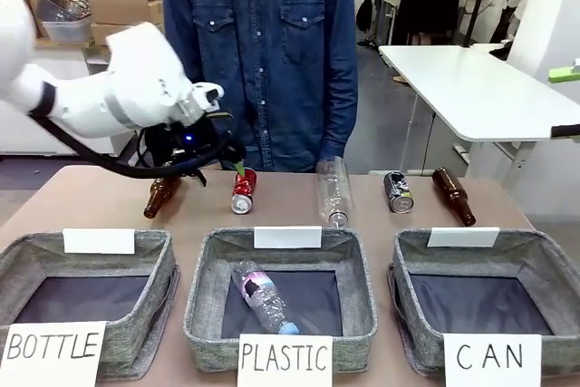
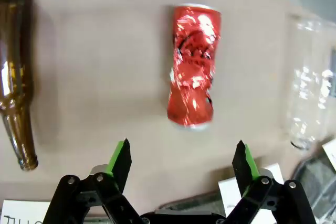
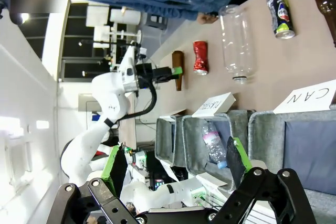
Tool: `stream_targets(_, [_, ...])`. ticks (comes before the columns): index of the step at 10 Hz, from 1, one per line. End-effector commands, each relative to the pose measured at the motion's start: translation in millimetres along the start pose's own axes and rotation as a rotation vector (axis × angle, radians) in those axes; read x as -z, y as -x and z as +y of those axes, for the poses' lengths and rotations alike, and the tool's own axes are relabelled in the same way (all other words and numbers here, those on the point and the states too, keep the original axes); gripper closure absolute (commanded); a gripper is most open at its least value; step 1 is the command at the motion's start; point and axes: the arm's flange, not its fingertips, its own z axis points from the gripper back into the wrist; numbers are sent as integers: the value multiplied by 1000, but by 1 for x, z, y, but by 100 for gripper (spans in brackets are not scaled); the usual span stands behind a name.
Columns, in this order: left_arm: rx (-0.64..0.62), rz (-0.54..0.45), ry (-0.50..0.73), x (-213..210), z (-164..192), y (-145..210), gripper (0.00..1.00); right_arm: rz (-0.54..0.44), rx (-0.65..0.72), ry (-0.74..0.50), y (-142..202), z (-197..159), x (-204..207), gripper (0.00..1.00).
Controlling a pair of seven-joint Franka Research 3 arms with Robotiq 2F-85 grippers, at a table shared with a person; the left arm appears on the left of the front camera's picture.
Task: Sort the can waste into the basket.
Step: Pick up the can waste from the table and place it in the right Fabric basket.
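The red dented can (image 1: 243,191) lies on the table in front of the person, and in the left wrist view the red can (image 2: 193,66) lies just beyond my fingers. My left gripper (image 1: 231,166) hovers short of its near end, open, with nothing between the green pads (image 2: 182,156). The dark silver-grey can (image 1: 397,191) lies farther right, seen also from the right wrist as the dark can (image 3: 278,15). The basket marked "CAN" (image 1: 544,247) stands at the front right with a bare dark floor. My right gripper (image 3: 176,163) is open and holds nothing, off to the side of that basket (image 3: 262,132).
Brown glass bottles lie at the left (image 1: 161,195) and right (image 1: 453,195) of the row, a clear plastic bottle (image 1: 333,189) between the cans. The "PLASTIC" basket (image 1: 204,305) holds a crushed bottle (image 1: 265,300); the "BOTTLE" basket (image 1: 145,246) stands left. A person in denim (image 1: 263,52) stands behind.
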Motion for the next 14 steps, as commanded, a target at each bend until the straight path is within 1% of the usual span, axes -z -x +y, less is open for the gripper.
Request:
stream_targets(1, [-21, 22, -79, 24, -20, -16, 0, -3, 16, -23, -1, 4, 0, 0])
stream_targets(2, [-23, 31, -77, 47, -25, -17, 0, -3, 16, -23, -1, 4, 0, 0])
stream_targets(3, [-28, 20, -77, 66, -30, -17, 0, -3, 16, -23, -1, 4, 0, 0])
stream_targets(5, [-25, -18, -133, 87, -37, -13, 0, -3, 16, -23, -1, 4, 0, 0])
stream_targets(6, [-24, -43, -177, 90, -36, -12, 25, -3, 16, -23, -1, 4, 0, 0])
stream_targets(7, [-29, -48, -192, 90, -34, -13, 60, -3, 16, -23, -1, 4, 0, 0])
stream_targets(8, [-32, -58, -205, 90, -31, -14, 85, -3, 16, -23, -1, 4, 0, 0])
stream_targets(9, [-34, -65, -208, 91, -29, -14, 100, -3, 16, -23, -1, 4, 0, 0])
stream_targets(11, [-38, -64, -218, 95, -26, -14, 100, -3, 16, -23, -1, 4, 0, 0])
stream_targets(12, [-38, -61, -218, 95, -26, -13, 96, -3, 16, -23, -1, 4, 0, 0])
stream_targets(13, [-38, -59, -219, 95, -26, -12, 100, -3, 16, -23, -1, 4, 0, 0])
stream_targets(14, [-38, -58, -219, 95, -27, -12, 100, -3, 16, -23, -1, 4, 0, 0])
